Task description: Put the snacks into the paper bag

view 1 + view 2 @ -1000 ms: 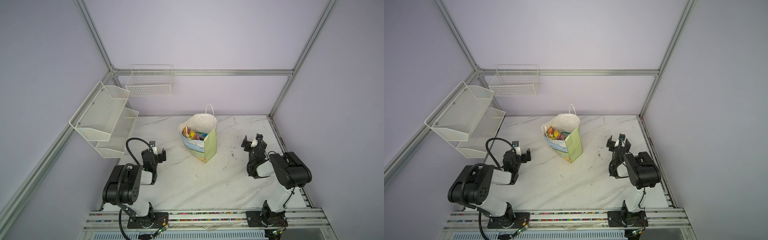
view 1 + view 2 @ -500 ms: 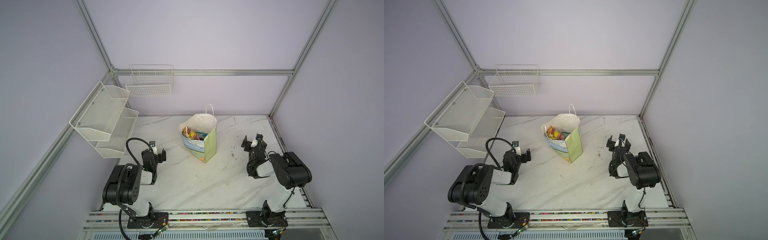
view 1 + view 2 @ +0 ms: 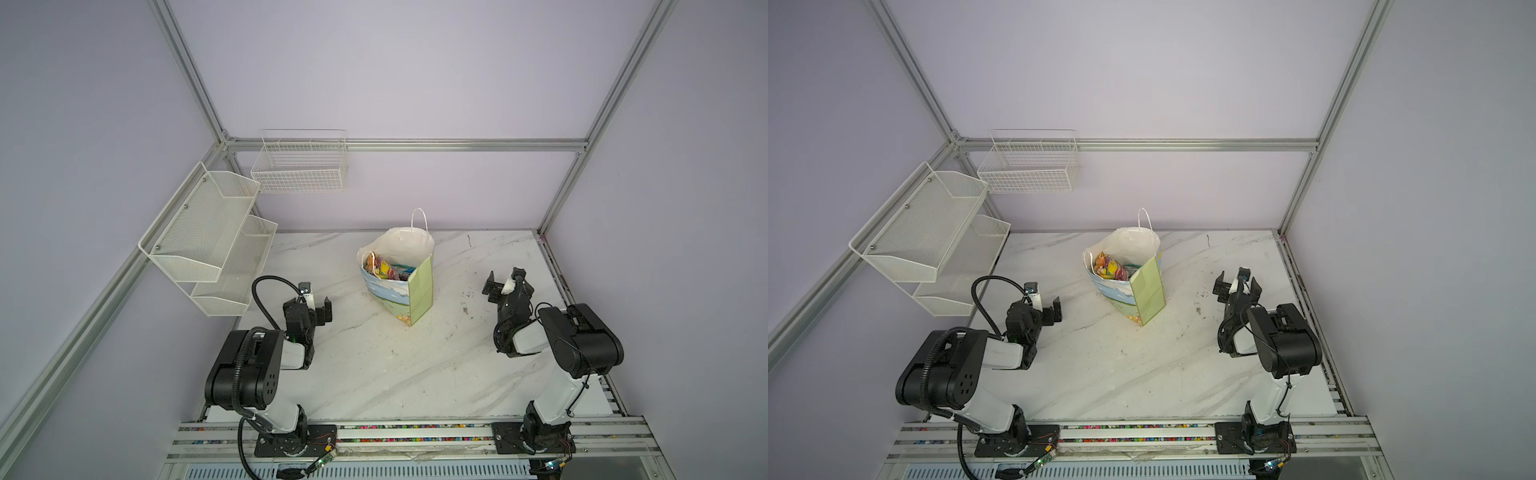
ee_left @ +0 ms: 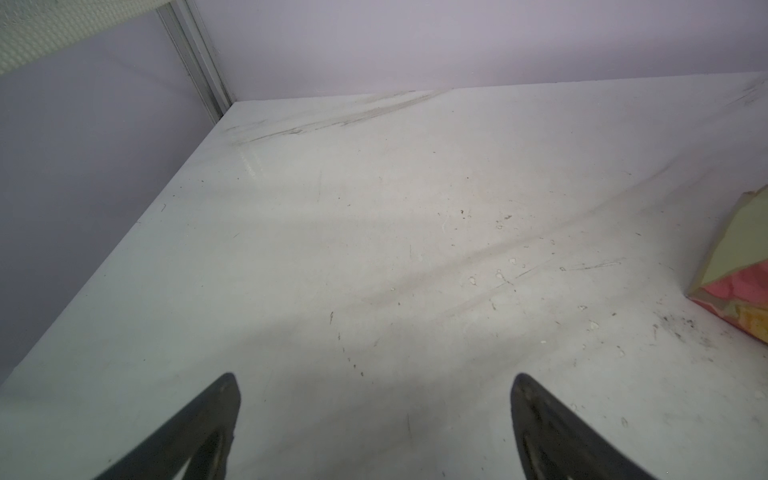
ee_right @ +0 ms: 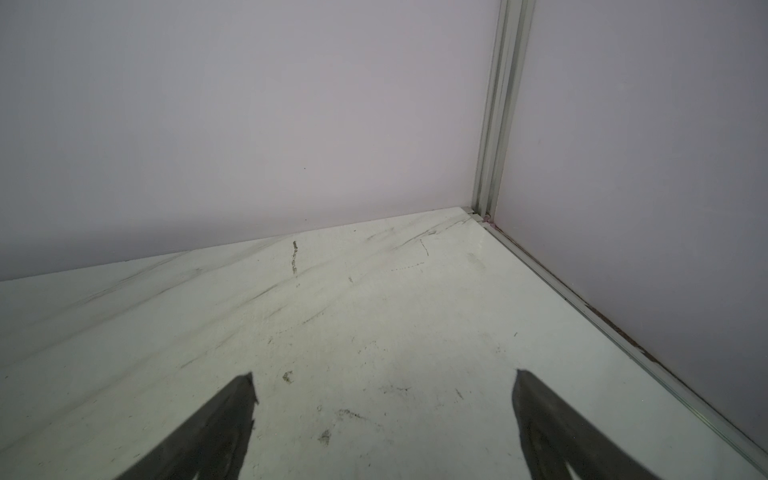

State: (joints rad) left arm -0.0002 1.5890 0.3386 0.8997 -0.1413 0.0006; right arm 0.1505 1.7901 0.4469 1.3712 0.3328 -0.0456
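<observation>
The paper bag point(image 3: 420, 291) point(image 3: 1146, 291) stands upright in the middle of the marble table, mouth open, one string handle sticking up. Colourful snacks point(image 3: 388, 270) point(image 3: 1111, 268) lie inside it; no packet shows on the table. My left gripper point(image 3: 316, 309) point(image 3: 1044, 309) rests low to the bag's left, open and empty. My right gripper point(image 3: 505, 284) point(image 3: 1237, 286) sits to the bag's right, also open and empty. The left wrist view shows the left gripper point(image 4: 376, 386) over bare table, with the bag's bottom corner point(image 4: 735, 266) at the edge. The right gripper point(image 5: 382, 382) faces the far right corner.
A two-tier white mesh shelf point(image 3: 208, 232) hangs on the left wall, and a white wire basket point(image 3: 299, 166) on the back wall. Aluminium frame posts point(image 5: 494, 124) stand in the corners. The scuffed marble table point(image 3: 374, 365) ends at a rail in front.
</observation>
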